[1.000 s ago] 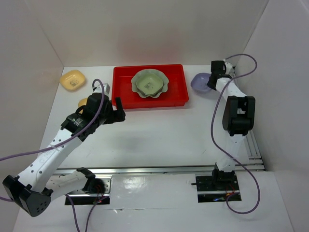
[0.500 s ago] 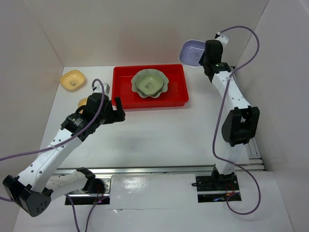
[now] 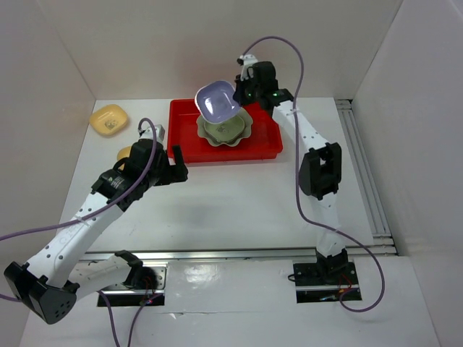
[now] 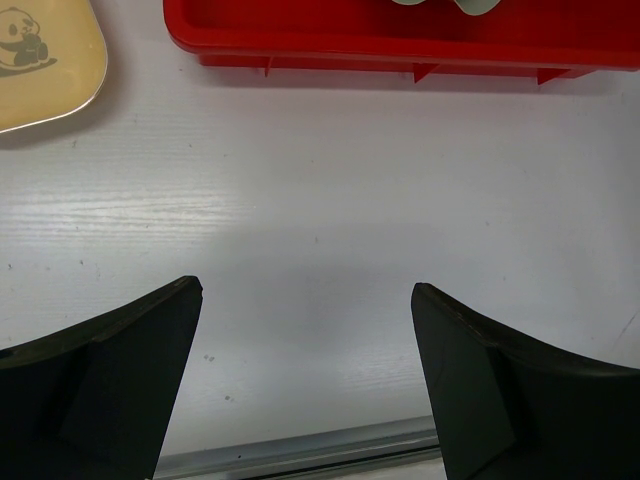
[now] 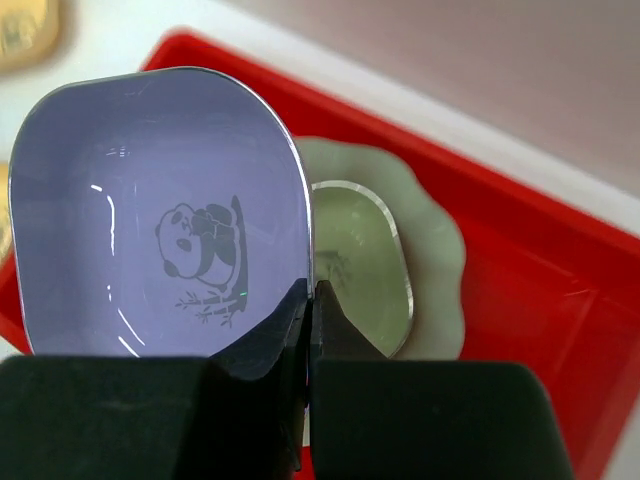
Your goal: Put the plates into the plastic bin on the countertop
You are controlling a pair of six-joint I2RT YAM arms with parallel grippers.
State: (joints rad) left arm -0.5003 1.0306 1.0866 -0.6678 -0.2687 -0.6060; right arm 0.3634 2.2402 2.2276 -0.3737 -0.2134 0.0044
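Observation:
The red plastic bin (image 3: 184,141) stands at the back of the white countertop (image 3: 239,195). In it lies a pale-green scalloped plate (image 3: 246,127) with a smaller light green plate (image 5: 355,260) nested inside. My right gripper (image 3: 241,96) is shut on the rim of a lavender panda plate (image 3: 217,103), holding it tilted above the bin's left half. My left gripper (image 3: 169,144) hangs open and empty just in front of the bin's left corner. A yellow plate (image 3: 109,119) sits at the far left. Another yellow plate (image 3: 124,152) is half hidden under the left arm.
White walls close in the countertop on three sides. Aluminium rails run along the right side (image 3: 362,173) and the near edge (image 3: 239,253). The left wrist view shows the bin's front wall (image 4: 400,45) and a yellow plate (image 4: 40,65) ahead of the fingers.
The right arm has lifted the lavender plate from just right of the bin and swung it left to above the bin. The left arm has not moved.

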